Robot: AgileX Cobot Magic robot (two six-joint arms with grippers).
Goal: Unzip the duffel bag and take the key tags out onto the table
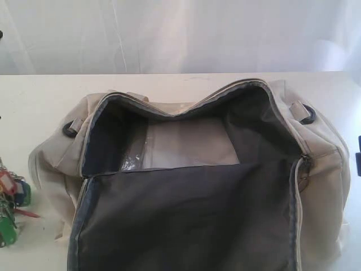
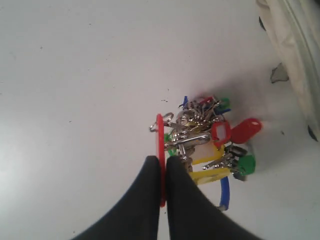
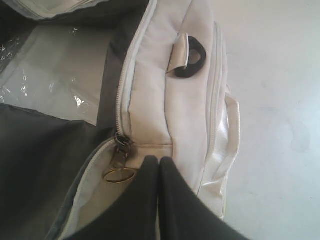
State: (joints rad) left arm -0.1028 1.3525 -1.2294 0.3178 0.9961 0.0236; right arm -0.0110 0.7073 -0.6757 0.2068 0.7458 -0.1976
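Observation:
The cream duffel bag (image 1: 324,169) stands unzipped in the middle of the table (image 1: 34,107), its top flap folded toward the camera and the dark grey lining (image 1: 186,220) showing. The key tags (image 2: 207,147), a bunch of green, blue, red and yellow tags on metal rings, are outside the bag, low over the white table beside its left end, and also show at the exterior view's left edge (image 1: 10,209). My left gripper (image 2: 162,159) is shut on one thin red tag (image 2: 160,131) of the bunch. My right gripper (image 3: 159,159) is shut at the bag's right end, beside the zipper pull (image 3: 119,172), with nothing visible between its fingers.
A pale panel under clear plastic (image 1: 186,144) lies on the bag's floor. Black strap rings (image 1: 308,116) (image 3: 192,59) sit at the bag's ends, and a webbing handle (image 3: 231,131) hangs on its side. A white backdrop rises behind the table.

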